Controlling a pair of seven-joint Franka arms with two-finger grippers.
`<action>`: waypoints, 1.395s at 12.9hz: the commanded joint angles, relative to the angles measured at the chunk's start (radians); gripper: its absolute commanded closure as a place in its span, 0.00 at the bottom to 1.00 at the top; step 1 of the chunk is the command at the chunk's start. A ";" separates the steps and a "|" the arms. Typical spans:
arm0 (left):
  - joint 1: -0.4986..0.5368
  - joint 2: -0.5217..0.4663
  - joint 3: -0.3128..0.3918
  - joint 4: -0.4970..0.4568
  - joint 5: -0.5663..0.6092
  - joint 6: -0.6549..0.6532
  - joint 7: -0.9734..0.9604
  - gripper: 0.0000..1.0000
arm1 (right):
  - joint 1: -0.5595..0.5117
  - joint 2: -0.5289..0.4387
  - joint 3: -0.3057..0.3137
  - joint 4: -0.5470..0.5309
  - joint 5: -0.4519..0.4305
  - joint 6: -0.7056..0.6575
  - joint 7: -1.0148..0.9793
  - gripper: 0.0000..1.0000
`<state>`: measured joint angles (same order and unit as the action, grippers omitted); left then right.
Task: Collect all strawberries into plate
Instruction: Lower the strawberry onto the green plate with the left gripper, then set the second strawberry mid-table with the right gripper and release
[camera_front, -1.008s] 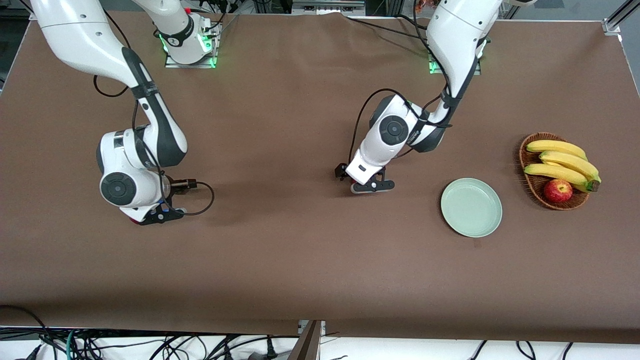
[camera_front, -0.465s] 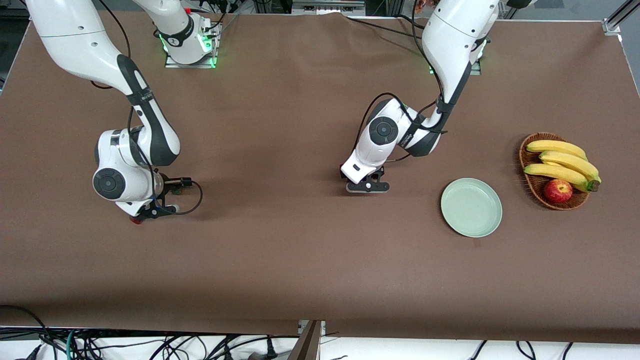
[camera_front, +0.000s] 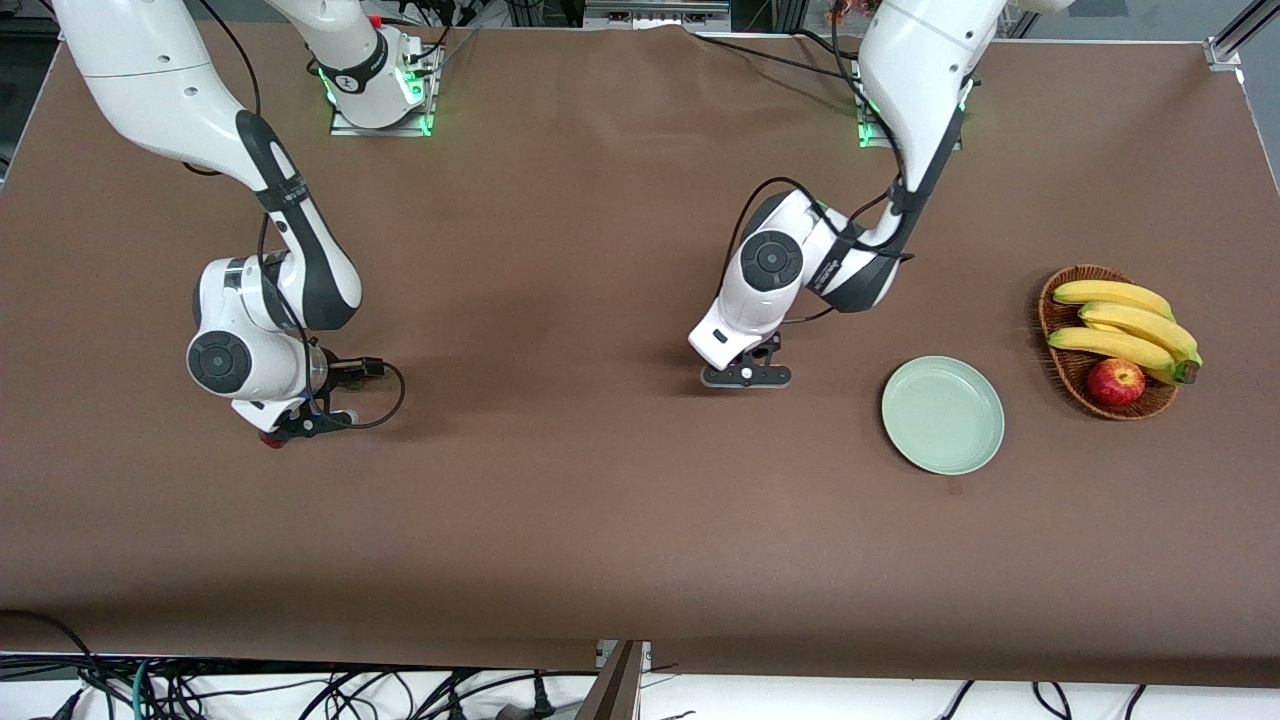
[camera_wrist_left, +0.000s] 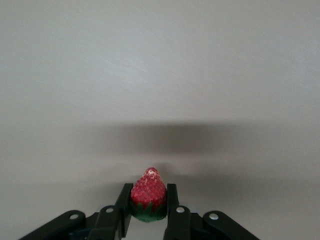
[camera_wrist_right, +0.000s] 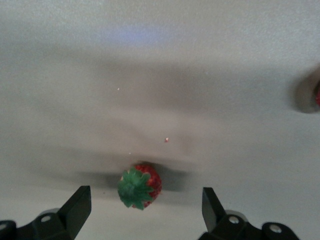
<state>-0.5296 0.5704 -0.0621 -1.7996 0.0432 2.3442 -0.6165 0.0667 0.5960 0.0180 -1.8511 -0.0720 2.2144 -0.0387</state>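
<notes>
left claw (camera_wrist_left: 148, 220): closed on strawberry (camera_wrist_left: 148, 194), tip pointing away | right claw (camera_wrist_right: 145, 212): open, straddling second strawberry (camera_wrist_right: 140, 186) low-centre | plate (camera_front: 942, 414) nearest left arm

**Surfaces under my fingers**

I am pinching a strawberry (camera_wrist_left: 148, 192) with rough, seeded red skin between my matt black fingers (camera_wrist_left: 172, 210). The brown tablecloth (camera_front: 560, 500) is looking matt, the plate (camera_front: 943, 415) smooth, the basket (camera_front: 1068, 370) woven.

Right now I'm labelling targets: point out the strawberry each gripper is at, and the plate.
left gripper's strawberry (camera_wrist_left: 148, 192), left wrist view, red flesh between shut fingers
right gripper's strawberry (camera_wrist_right: 140, 186), right wrist view, green cap edge
plate (camera_front: 942, 414), front view, bare centre
</notes>
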 joint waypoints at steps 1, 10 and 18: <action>0.040 -0.102 0.022 -0.014 0.070 -0.141 0.030 0.98 | -0.004 -0.027 -0.001 -0.034 0.018 0.019 -0.023 0.35; 0.376 -0.110 0.047 0.016 0.080 -0.273 0.630 0.96 | -0.001 -0.056 0.057 -0.020 0.015 0.005 -0.007 1.00; 0.500 0.062 0.036 0.014 0.040 -0.123 0.889 0.78 | 0.272 0.124 0.320 0.247 0.003 0.116 0.852 0.99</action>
<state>-0.0522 0.6294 -0.0072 -1.8035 0.1122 2.2233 0.2136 0.2394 0.6116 0.3391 -1.7419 -0.0615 2.3183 0.6514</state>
